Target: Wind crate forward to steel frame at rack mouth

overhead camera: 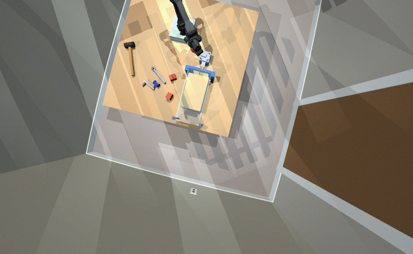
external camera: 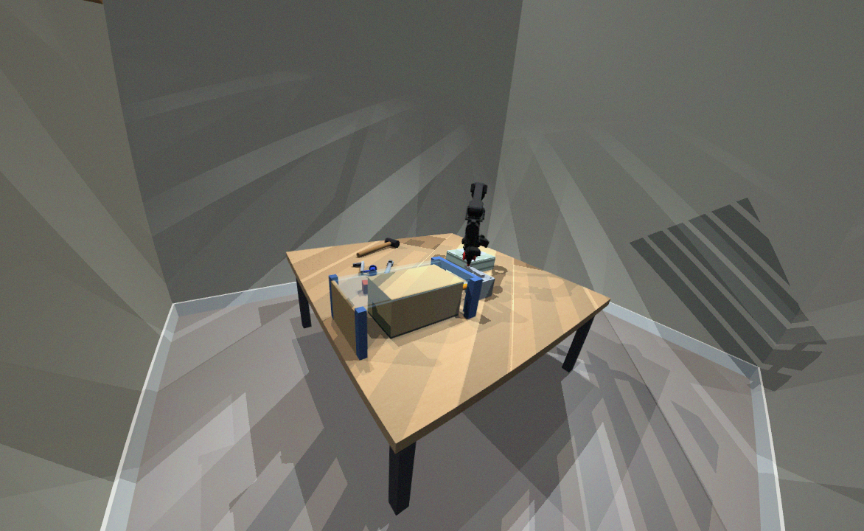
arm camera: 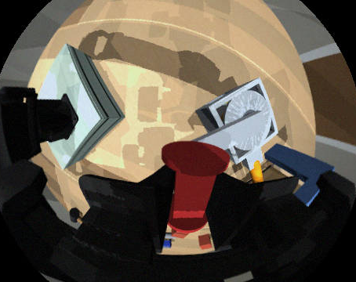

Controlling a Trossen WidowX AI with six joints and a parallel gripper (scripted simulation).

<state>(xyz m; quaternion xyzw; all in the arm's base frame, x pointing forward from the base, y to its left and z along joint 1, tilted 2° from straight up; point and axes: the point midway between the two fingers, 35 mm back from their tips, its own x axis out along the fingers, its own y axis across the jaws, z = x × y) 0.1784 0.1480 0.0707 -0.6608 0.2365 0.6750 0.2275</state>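
My gripper (overhead camera: 196,52) (external camera: 469,261) (arm camera: 186,163) is shut on the red knob (arm camera: 195,158) of the winch handle. The handle's grey arm (arm camera: 225,131) reaches from the knob over the top of the grey winch (overhead camera: 205,62) (external camera: 486,285) (arm camera: 273,125); its key end is hidden in the wrist view. An orange strap (overhead camera: 200,73) (arm camera: 256,173) runs from the winch towards the pale crate (overhead camera: 195,91) (external camera: 415,306). The crate sits flat inside the clear-panelled cubby. Its front is close to the blue frame (overhead camera: 198,68) (external camera: 471,300) (arm camera: 296,160), with a narrow gap visible from above.
A pale green block (overhead camera: 176,36) (arm camera: 80,84) stands under the arm. Two red blocks (overhead camera: 172,77) (overhead camera: 169,96), a grey wrench (overhead camera: 159,75), a grey crank (overhead camera: 149,84) with a blue knob (overhead camera: 156,84), and a mallet (overhead camera: 131,61) (external camera: 374,248) lie on the bench beside the cubby.
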